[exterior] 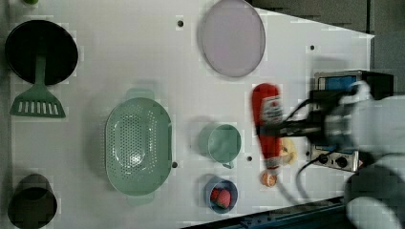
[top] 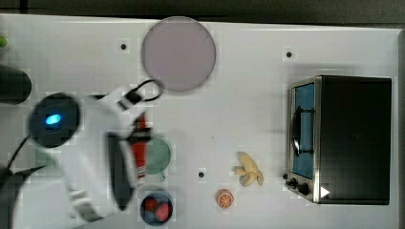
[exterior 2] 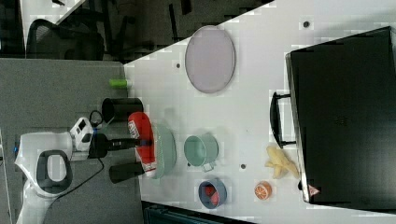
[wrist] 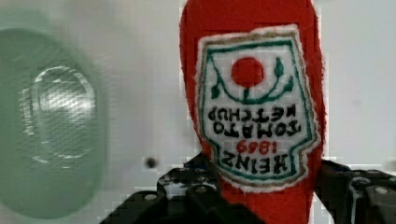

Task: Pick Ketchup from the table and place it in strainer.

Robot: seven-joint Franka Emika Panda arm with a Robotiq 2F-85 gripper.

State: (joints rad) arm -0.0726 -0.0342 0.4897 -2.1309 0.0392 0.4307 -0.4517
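A: One bottle is gripped. The ketchup [exterior: 268, 125] is clamped between the jaws of the gripper [exterior: 279, 129], which are closed on its lower body just under the label, as shown in the wrist view, where the ketchup [wrist: 252, 107] is framed by the dark fingers [wrist: 355, 186].

B: Where is the ketchup placed relative to the table?

A: It is seen lifted off the table [exterior: 119, 57], lying level. In the left view it is located between the cup [exterior: 220, 143] and the oven [exterior: 341, 114], partly over the banana [exterior: 288, 150], with its cap pointing toward the orange slice [exterior: 269, 179].

B: What is listed around it?

A: The strainer [exterior: 138, 145] is found beyond the cup, on the left view's left, well apart from the bottle. A grey-lilac plate [exterior: 232, 37] is set near the far edge. A blue bowl [exterior: 220, 194] with red berries is placed just beside the cup. A black pan [exterior: 40, 51] with a green spatula [exterior: 37, 98] and a dark cup [exterior: 31, 205] are kept at the left view's left.

B: What is noted between bottle and strainer?

A: Only the cup is positioned on that line.

B: And the arm's pose?

A: The arm [exterior 2: 46, 161] is extended level in the right view, with the gripper [exterior 2: 133, 142] held across the bottle. In the top view the arm [top: 90, 157] is laid over the bottle [top: 139, 148].
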